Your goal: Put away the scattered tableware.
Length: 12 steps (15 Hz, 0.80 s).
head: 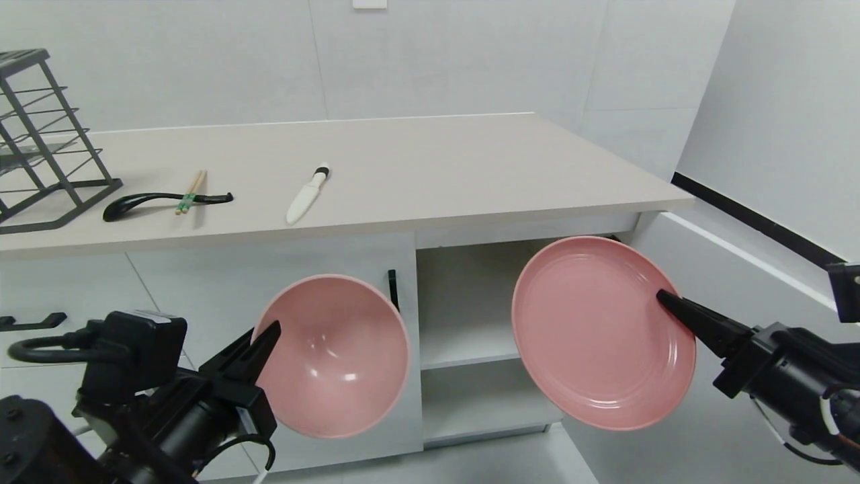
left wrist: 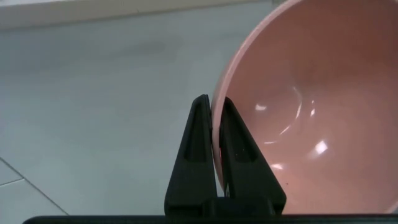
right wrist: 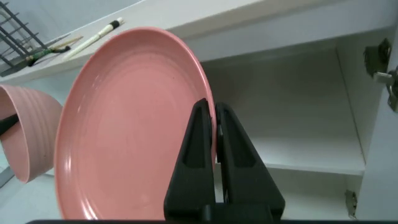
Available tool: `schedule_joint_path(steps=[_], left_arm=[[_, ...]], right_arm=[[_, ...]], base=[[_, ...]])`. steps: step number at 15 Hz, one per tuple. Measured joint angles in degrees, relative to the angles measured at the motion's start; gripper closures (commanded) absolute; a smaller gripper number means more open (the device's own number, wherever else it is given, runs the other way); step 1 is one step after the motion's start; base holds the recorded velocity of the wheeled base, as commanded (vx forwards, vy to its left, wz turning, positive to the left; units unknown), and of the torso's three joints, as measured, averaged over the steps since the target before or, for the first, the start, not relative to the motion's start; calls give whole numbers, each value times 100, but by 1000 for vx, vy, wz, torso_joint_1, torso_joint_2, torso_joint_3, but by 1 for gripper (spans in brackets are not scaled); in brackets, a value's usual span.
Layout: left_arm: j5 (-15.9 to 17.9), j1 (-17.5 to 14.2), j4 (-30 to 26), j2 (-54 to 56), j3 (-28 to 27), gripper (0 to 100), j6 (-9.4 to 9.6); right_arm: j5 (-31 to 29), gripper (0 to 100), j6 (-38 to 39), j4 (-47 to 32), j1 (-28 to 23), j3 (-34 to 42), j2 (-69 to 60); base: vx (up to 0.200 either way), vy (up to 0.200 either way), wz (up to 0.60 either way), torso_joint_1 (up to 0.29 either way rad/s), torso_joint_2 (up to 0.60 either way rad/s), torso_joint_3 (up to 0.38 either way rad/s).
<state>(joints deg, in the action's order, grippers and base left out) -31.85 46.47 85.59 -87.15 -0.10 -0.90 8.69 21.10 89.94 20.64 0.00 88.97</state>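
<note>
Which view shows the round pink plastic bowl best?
Head view: whole round pink plastic bowl, gripped by the left end effector. Left wrist view: part of rim and interior. Right wrist view: its ribbed outside.

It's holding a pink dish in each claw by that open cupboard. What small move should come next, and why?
Probably ease the right gripper forward to carry the pink plate toward the open cabinet shelf: the plate, clamped by its rim, hangs before that opening, while the pink bowl in the left gripper faces a closed door.

Part of bowl (head: pixel 336 356) rim behind left tool (head: pixel 272 331)
</note>
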Motion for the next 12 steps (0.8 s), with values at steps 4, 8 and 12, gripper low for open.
schedule_joint_path(steps=[4,8,12], left_arm=[[-307,352,-416,135,0,100,-21],[-307,289,-428,195,0,100,-76],[-299,149,-419,188,0,100,-117]], right_arm=[[0,100,0,-2,0,0,0],[0,100,-2,-9,5,0,-2],[-2,100,0,-2,9,0,0]], base=[[0,0,0,-235,317,118],[0,0,0,-45,245,80],[0,0,0,0,37,21]])
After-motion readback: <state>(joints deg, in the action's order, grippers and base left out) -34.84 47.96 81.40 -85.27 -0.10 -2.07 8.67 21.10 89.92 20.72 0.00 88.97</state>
